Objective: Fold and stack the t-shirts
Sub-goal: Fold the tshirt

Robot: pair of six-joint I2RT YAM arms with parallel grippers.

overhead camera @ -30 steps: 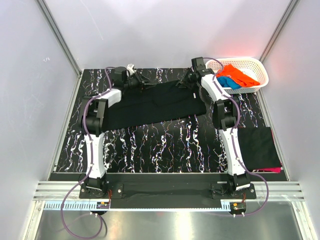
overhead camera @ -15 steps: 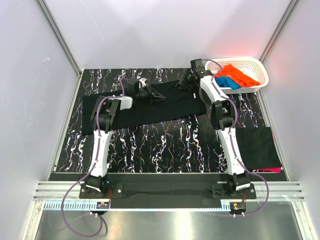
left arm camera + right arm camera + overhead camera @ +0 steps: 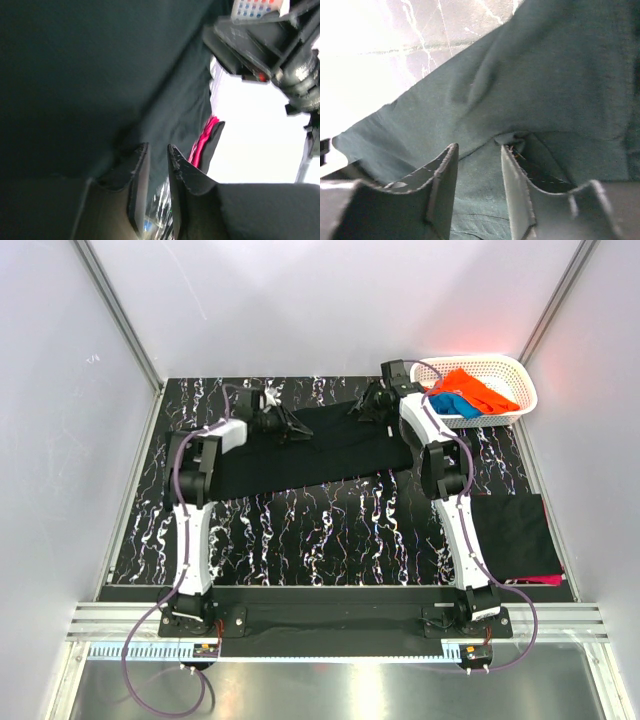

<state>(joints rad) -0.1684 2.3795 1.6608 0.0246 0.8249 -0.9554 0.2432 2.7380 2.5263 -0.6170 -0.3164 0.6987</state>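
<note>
A black t-shirt (image 3: 330, 450) is spread across the bench (image 3: 330, 530). At its far edge the right end effector (image 3: 479, 147) is found released. The left end effector (image 3: 157, 146) is not grasping anything.

left fingers (image 3: 296, 428) | moved in from the far edge | now over black t-shirt (image 3: 345, 445)
</note>
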